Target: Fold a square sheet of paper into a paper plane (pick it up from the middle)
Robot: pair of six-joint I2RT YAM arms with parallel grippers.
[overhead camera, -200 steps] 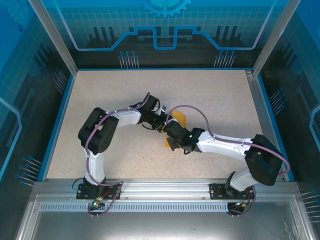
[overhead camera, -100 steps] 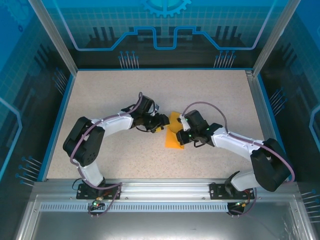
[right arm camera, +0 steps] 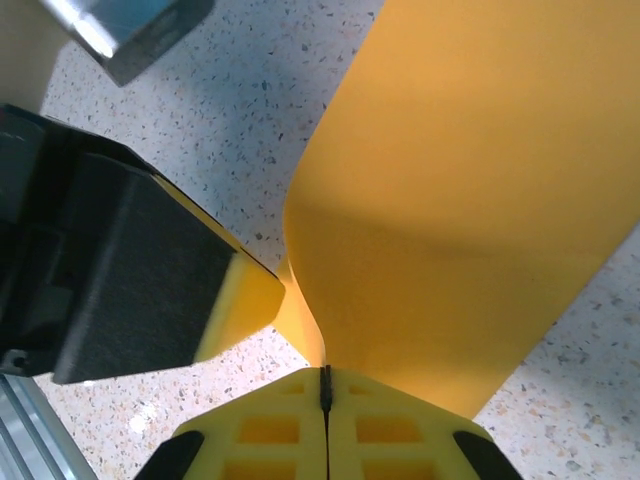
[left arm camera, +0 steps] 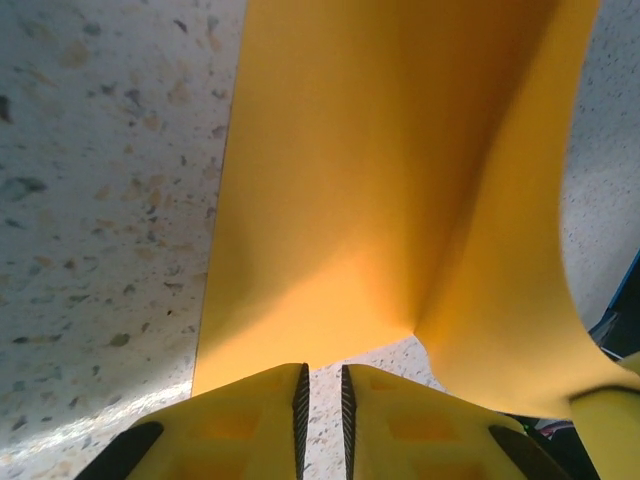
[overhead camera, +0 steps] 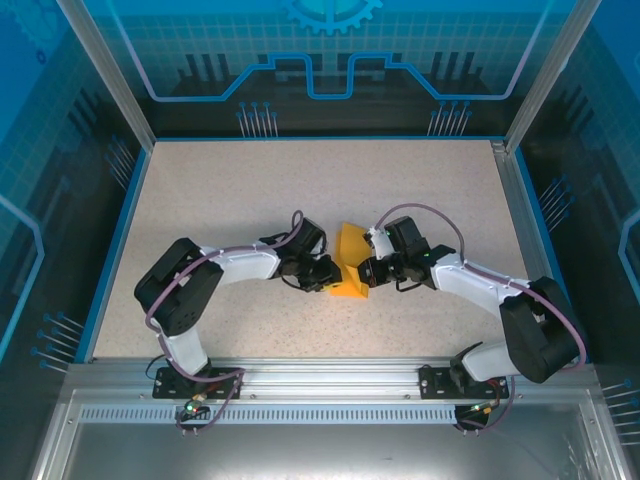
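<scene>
My right pincer (right arm camera: 325,382) is clenched on the square sheet of paper (right arm camera: 470,200); left pincer (left arm camera: 322,385) barely ajar, empty; nipping the bowed sheet off-centre could skew the crease

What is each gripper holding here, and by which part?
The right gripper pinches the square sheet of paper by one curled edge. The left gripper sits at the paper's edge, jaws slightly apart, clamping nothing.

I can read no text, label, brand or number; the blue back wall (overhead camera: 420,50) carries just a gear emblem (overhead camera: 332,12).
</scene>
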